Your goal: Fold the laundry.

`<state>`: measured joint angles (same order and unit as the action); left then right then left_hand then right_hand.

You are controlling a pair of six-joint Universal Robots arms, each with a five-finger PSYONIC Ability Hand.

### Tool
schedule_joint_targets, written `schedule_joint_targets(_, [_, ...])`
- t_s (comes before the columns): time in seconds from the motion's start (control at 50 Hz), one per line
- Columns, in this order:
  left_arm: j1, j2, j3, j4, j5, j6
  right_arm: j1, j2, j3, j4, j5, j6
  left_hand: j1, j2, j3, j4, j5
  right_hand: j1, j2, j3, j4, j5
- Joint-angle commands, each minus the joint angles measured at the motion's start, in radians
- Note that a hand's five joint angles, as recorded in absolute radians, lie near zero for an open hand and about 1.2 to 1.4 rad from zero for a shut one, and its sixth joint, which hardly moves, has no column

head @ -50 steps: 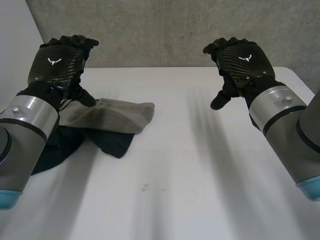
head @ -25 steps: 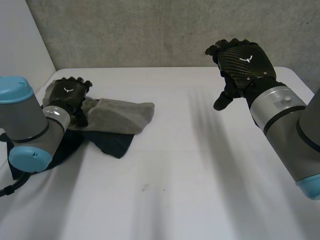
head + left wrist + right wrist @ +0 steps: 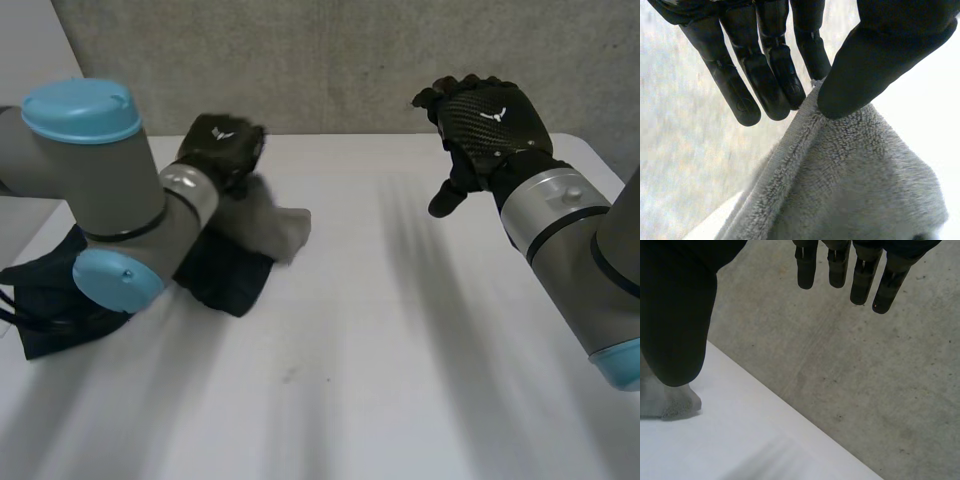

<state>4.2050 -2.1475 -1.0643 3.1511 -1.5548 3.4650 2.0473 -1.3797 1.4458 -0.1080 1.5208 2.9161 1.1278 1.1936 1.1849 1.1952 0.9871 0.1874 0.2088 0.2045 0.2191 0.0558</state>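
Note:
A grey towel [image 3: 268, 226] lies bunched on a dark garment [image 3: 226, 281] at the table's far left. My left hand [image 3: 222, 146] sits at the towel's upper edge. In the left wrist view the thumb and fingers of my left hand [image 3: 771, 65] pinch the edge of the grey towel [image 3: 850, 185], which hangs down from the grip. My right hand [image 3: 486, 116] hovers above the table's far right, open and empty. Its fingers [image 3: 840, 267] are straight, and a bit of the grey towel [image 3: 667, 401] shows past its thumb.
The white table [image 3: 400, 350] stretches bare from the middle to the right. More of the dark garment [image 3: 50, 292] trails under my left arm toward the left edge. A concrete wall [image 3: 350, 60] stands behind the table.
My left arm swung down and across to the towel, and its hand went from open to pinching the towel's edge, pulling it up. The right hand has stayed put.

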Motion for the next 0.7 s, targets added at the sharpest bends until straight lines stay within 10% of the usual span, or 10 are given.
schedule_joint_targets(0.02, [-0.173,0.084,-0.166,0.145,0.001,-0.078,-0.062,-0.024,-0.012,0.001,0.002,-0.005,0.268,0.203,0.211,0.201,0.235,-0.013,-0.034,-0.030,-0.045,-0.056])
schedule_joint_targets(0.16, [-0.324,0.055,-0.267,0.159,0.002,-0.084,-0.095,-0.033,-0.016,0.001,0.002,-0.005,0.254,0.189,0.197,0.187,0.220,-0.013,-0.034,-0.030,-0.045,-0.056])
schedule_joint_targets(0.22, [-0.350,0.049,-0.289,0.159,0.004,-0.076,-0.093,-0.033,-0.016,0.004,0.002,-0.005,-0.528,-0.594,-0.585,-0.596,-0.562,-0.013,-0.034,-0.030,-0.045,-0.056])
schedule_joint_targets(0.32, [-0.338,0.098,-0.293,0.161,-0.005,-0.073,-0.090,-0.025,-0.019,0.024,0.001,-0.006,-0.953,-1.019,-1.010,-1.021,-0.987,-0.013,-0.034,-0.030,-0.045,-0.056])
schedule_joint_targets(0.7, [0.156,0.219,-0.407,0.135,0.009,0.078,0.125,0.151,-0.013,0.168,-0.131,-0.112,-0.897,-0.962,-0.954,-0.964,-0.931,-0.013,-0.034,-0.030,-0.045,-0.056])
